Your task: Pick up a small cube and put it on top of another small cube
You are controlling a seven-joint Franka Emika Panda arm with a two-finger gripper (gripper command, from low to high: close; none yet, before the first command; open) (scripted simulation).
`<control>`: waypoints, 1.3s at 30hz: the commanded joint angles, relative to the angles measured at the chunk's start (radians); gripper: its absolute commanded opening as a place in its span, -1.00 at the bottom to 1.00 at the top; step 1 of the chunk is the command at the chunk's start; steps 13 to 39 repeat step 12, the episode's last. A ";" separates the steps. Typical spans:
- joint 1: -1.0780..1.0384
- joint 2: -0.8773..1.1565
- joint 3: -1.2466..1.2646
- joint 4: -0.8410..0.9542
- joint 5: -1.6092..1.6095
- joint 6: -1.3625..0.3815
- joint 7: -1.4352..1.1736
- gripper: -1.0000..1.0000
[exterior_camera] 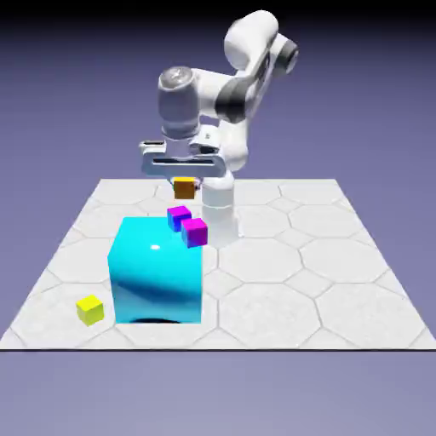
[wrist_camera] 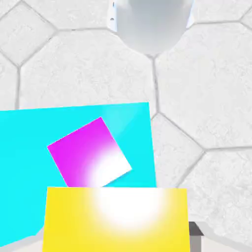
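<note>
From where I'm standing, the first thing over on the exterior view's left is a tiny yellow cube (exterior_camera: 90, 311), sitting by itself on the pale, tiled table (exterior_camera: 298, 294), near the front edge. Just to its right is the big glossy cyan cube (exterior_camera: 157, 277), easily the bulkiest block here, a bright spot of light glinting on it.

Toward the back of the cyan cube's top, I see a small magenta-topped cube (exterior_camera: 179, 219) with blue-violet sides. Above and behind it, up in the air, is the small orange cube (exterior_camera: 184, 189), and the claw (exterior_camera: 185, 182) has it gripped, fingers closed on its sides. The cube is right between the fingertips, looks about level, and pokes out below the hand, well apart from the table.

The hand view agrees: the held cube fills the bottom middle, looking bright yellow from there, with a bit of grey fingertip (wrist_camera: 196, 241) showing at its right.

A touch further right is the second magenta-topped cube (exterior_camera: 194, 233), nearer me, by the cyan cube's right edge. Beyond that, the white arm (exterior_camera: 247, 98) bends up and over from its base (exterior_camera: 220, 217) at the table's far side.
</note>
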 commanded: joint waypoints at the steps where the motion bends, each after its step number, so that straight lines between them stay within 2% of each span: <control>1: -0.036 -0.032 0.009 -0.011 0.018 -0.015 -0.018 -1.00; 4: -0.090 -0.079 0.023 -0.028 0.041 -0.037 -0.045 -1.00; 9: -0.059 -0.060 0.080 -0.190 0.090 0.139 -0.042 -1.00; 10: -0.059 -0.060 0.080 -0.190 0.090 0.139 -0.042 1.00; 12: -0.066 -0.064 0.067 -0.154 0.079 0.099 -0.043 1.00; 39: -0.066 -0.064 0.067 -0.154 0.079 0.099 -0.043 1.00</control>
